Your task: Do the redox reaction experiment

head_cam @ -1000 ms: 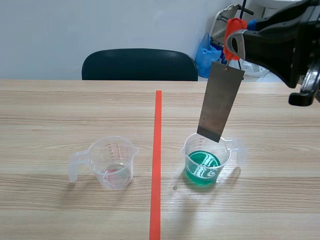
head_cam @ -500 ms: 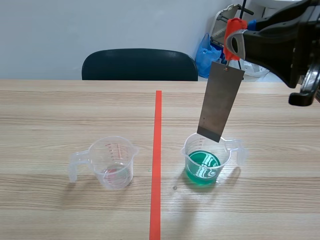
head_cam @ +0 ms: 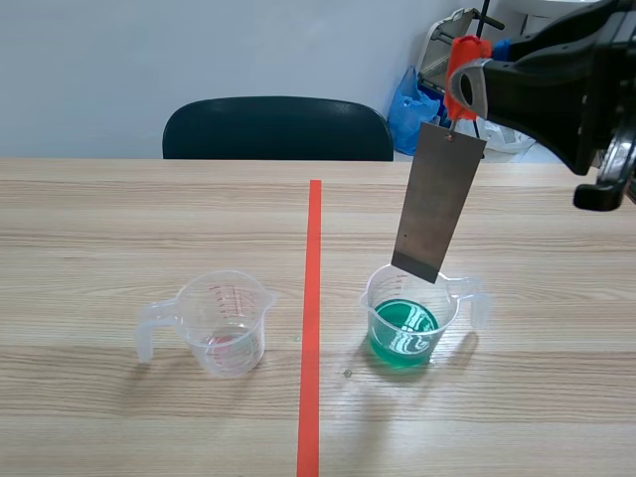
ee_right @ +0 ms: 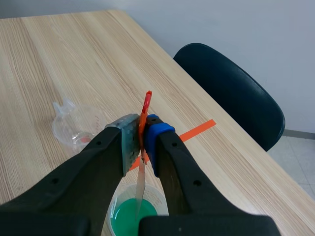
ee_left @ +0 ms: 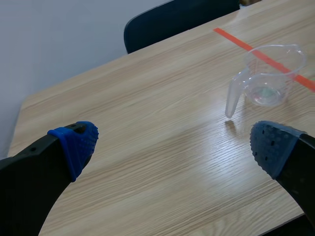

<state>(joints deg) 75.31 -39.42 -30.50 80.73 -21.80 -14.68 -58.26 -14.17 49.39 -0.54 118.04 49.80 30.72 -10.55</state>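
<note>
The right fingers (ee_right: 153, 135) are pinching an orange-red clip (head_cam: 459, 55), dangling its grey metal strip (head_cam: 437, 204) above the clear beaker of green liquid (head_cam: 407, 323), seemingly due for a straight dip, while the left fingers (ee_left: 78, 142) are gaping empty.

Nothing visibly changes over the last second. The right gripper (ee_right: 141, 142) stays clamped on the orange clip (head_cam: 457, 65) at the same height, and the metal plate (head_cam: 437, 204) hangs from it at the same tilt, its lower edge still at the mouth of the green-liquid beaker (head_cam: 407, 323). That beaker and the clear beaker (head_cam: 224, 323) across the tape line (head_cam: 310, 328) sit exactly where they were, no shift or turn, and the green liquid level looks the same too.
</note>
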